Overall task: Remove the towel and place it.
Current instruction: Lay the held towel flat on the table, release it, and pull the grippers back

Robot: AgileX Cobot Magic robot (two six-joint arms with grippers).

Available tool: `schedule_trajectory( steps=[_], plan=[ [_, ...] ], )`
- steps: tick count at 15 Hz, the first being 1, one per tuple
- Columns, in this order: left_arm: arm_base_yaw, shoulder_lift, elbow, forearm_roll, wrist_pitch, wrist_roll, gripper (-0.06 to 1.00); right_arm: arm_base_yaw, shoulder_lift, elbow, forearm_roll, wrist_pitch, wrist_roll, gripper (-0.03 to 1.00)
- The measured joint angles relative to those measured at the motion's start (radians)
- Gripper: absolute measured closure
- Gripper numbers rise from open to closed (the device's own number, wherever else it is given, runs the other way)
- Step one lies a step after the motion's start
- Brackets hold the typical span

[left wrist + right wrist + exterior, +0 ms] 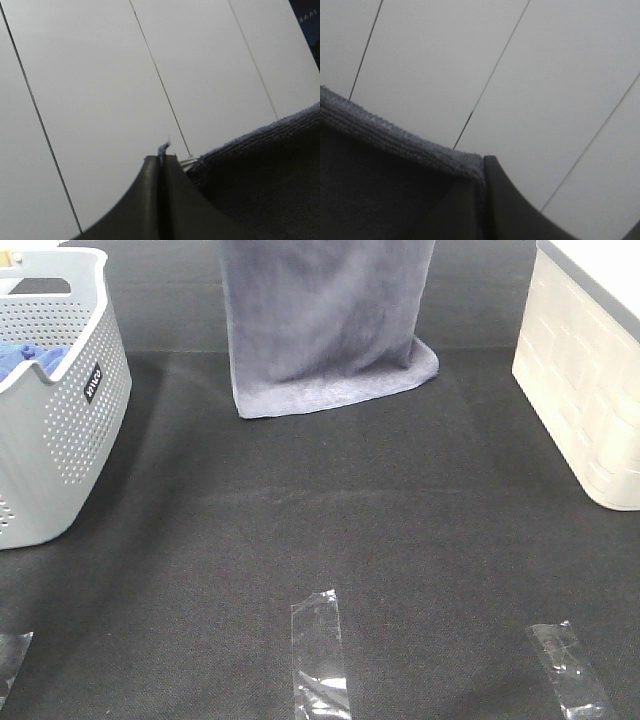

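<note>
The slate grey-purple towel (325, 325) hangs down from above the top of the exterior high view, and its lower end rests folded on the black table at the far middle. Neither gripper shows in that view. In the left wrist view my left gripper (161, 162) is shut on a corner of the towel (270, 170), with a bit of hem sticking out between the tips. In the right wrist view my right gripper (482, 170) is shut on the towel's other hemmed edge (385, 145). Both wrist views face a white panelled surface.
A grey perforated basket (60, 420) stands at the left edge with a bright blue cloth (25, 362) inside. A cream-white bin (585, 380) stands at the right edge. Clear tape strips (320, 655) lie on the black table near the front.
</note>
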State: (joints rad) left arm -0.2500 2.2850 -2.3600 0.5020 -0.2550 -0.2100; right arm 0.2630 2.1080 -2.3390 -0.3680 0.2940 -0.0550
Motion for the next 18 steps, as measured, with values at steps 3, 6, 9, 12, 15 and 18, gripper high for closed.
schedule_trajectory(
  steps=[3,6,9,12,15,18],
  plan=[
    [-0.066,0.000,0.000,-0.061,0.369,-0.017,0.94,0.004,0.000,0.000,0.098,0.264,-0.001,0.97],
    [-0.108,0.000,-0.001,-0.173,0.728,-0.018,0.94,0.004,0.000,0.000,0.224,0.523,-0.001,0.97],
    [-0.108,-0.003,-0.006,-0.356,1.015,-0.019,0.94,0.002,0.000,0.000,0.333,0.742,-0.004,0.97],
    [-0.107,-0.007,-0.008,-0.434,1.201,-0.019,0.94,-0.001,0.000,0.000,0.389,0.875,-0.021,0.97],
    [-0.104,-0.010,-0.011,-0.481,1.359,-0.008,0.94,-0.004,0.000,0.000,0.444,0.915,-0.041,0.97],
    [-0.094,-0.025,-0.011,-0.494,1.391,-0.001,0.94,-0.006,-0.009,0.042,0.478,0.917,-0.055,0.97]
  ],
)
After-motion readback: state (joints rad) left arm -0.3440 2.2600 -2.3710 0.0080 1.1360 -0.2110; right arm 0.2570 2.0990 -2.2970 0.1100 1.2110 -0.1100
